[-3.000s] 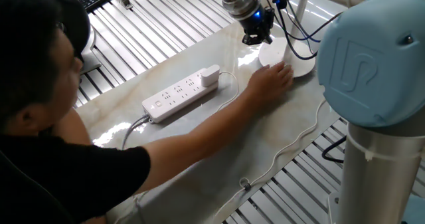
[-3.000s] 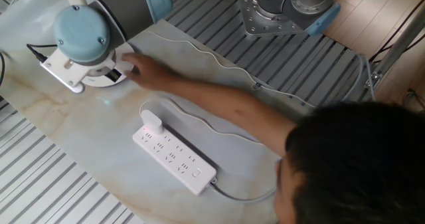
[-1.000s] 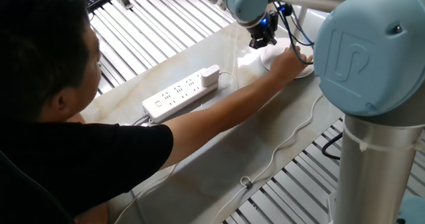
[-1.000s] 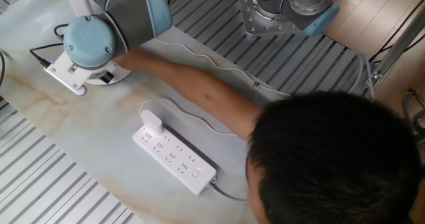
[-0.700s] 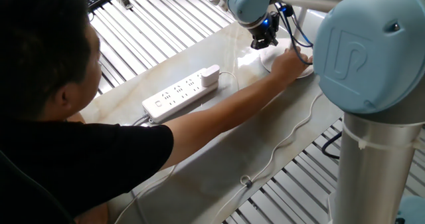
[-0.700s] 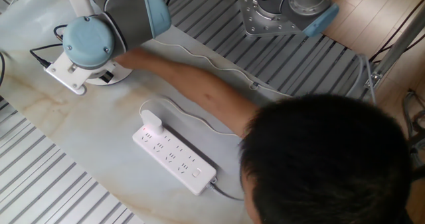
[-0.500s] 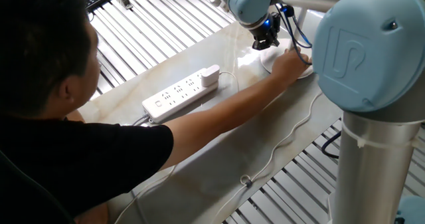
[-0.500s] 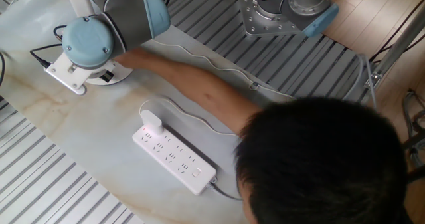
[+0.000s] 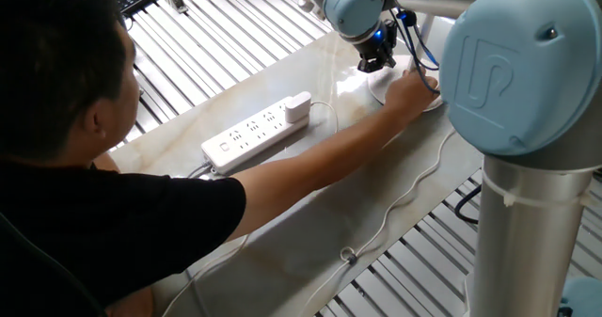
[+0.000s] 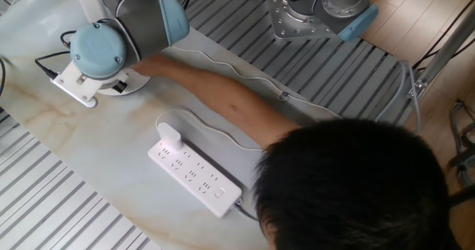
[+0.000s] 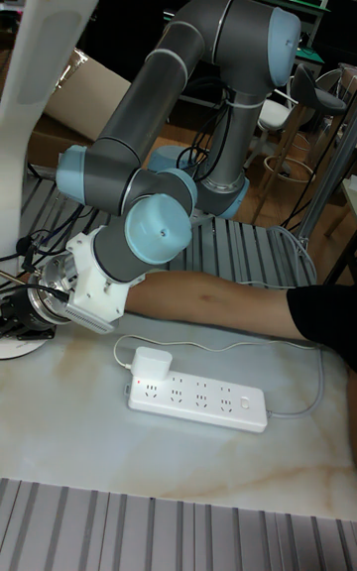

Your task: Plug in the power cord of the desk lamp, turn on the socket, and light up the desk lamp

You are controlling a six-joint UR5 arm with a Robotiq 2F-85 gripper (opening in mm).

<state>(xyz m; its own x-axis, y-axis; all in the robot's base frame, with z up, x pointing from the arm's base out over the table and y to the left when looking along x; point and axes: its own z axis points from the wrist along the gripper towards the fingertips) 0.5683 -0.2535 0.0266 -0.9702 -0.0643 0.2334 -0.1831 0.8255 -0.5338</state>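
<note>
The socket [image 9: 254, 134] is a long white power strip lying on the marble table, also seen in the other fixed view [image 10: 196, 174] and the tall view [image 11: 198, 400]. The power cord's boxy white plug [image 9: 297, 106] sits in the strip's end outlet [image 11: 151, 365], and the thin cord [image 9: 406, 200] trails along the table edge. The desk lamp's round base [image 9: 384, 84] lies under a person's hand [image 9: 411, 86]; its white pole [image 11: 22, 125] rises at the left. My gripper [image 9: 375, 61] hovers low over the base [image 11: 14, 317]. Its jaws are too dark and hidden to read.
A person in a black shirt leans in from the front, arm [image 10: 223, 98] stretched across the table to the lamp. My arm's big blue joints [image 10: 98, 48] hang over the lamp base. Slatted metal framing [image 9: 216, 35] surrounds the tabletop, and the strip's thick cable [image 11: 315, 388] trails off.
The person's hand has moved up onto the lamp base and stays there. My gripper has shifted slightly farther over the base. The person's head has leaned further in.
</note>
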